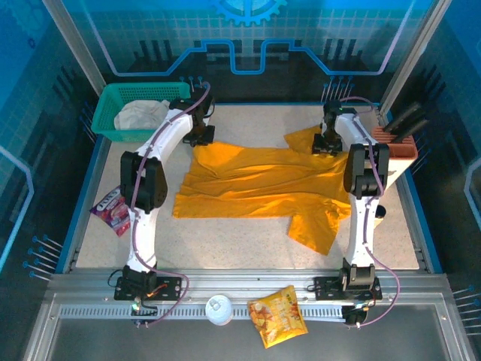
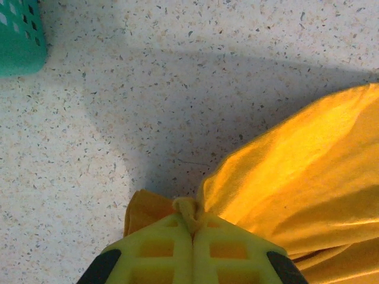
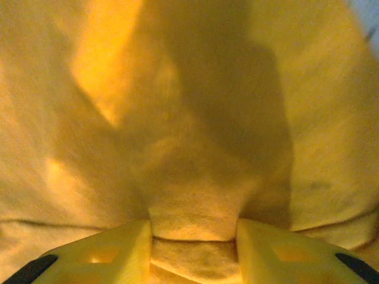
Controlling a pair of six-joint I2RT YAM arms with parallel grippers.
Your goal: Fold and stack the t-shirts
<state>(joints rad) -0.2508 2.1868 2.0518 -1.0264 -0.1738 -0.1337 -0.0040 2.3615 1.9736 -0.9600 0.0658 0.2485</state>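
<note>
Pinching the mustard t-shirt [image 1: 255,184] along its far edge with my left tool, I see it lying spread across the middle of the speckled counter [image 1: 248,244], rumpled, with one sleeve splayed toward the near right. My left tool [image 2: 190,228] is at the shirt's far left corner. Its two yellow fingers [image 2: 160,251] are pressed together with a small tuck of the cloth's edge squeezed between their tips, and the rest of the shirt runs off to the right and under the tool. Ahead of that tool lies bare counter in shadow, and a corner of the teal basket [image 2: 18,35] sits apart from the cloth at the upper left of the wrist view. From above, the basket stands at the far left of the counter, just beside my left wrist, and the off-white t-shirt [image 1: 139,114] lies crumpled inside it. My right tool [image 3: 194,239] is at the shirt's far right end, where a corner of cloth peaks up off the counter. Its fingers [image 3: 118,251] stand apart with a thick fold of the mustard cloth filling the gap between them, creases fanning out from there. A glossy snack packet [image 1: 278,320] lies on the metal rail by my bases, well apart from the shirt.
</note>
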